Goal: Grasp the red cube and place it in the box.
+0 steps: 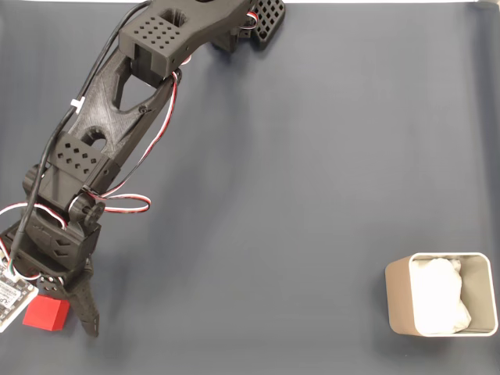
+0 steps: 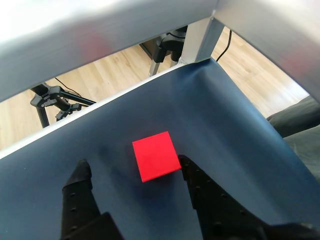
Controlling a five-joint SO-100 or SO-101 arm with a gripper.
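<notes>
From the fixed view I see my black printed arm stretched from the far edge down to the near left corner of the dark blue-grey worktop, red, white and black wires looping along it. The jaws are released, spread apart with the small bright red plain-faced cube sitting between the two black fingers in the wrist view. The right finger sits right against the cube's right edge; I cannot tell whether it actually touches. The left finger stands clearly apart from the cube, with bare worktop between them. The cube rests flat on the worktop. In the fixed view the cube lies at the near left, just beside one long black finger and partly under the wrist. The beige-grey rectangular box with rounded corners stands well apart at the near right, upright, with white lumpy padding inside. Past the worktop's far edge the wrist view shows a light wooden floor and a black tripod.
</notes>
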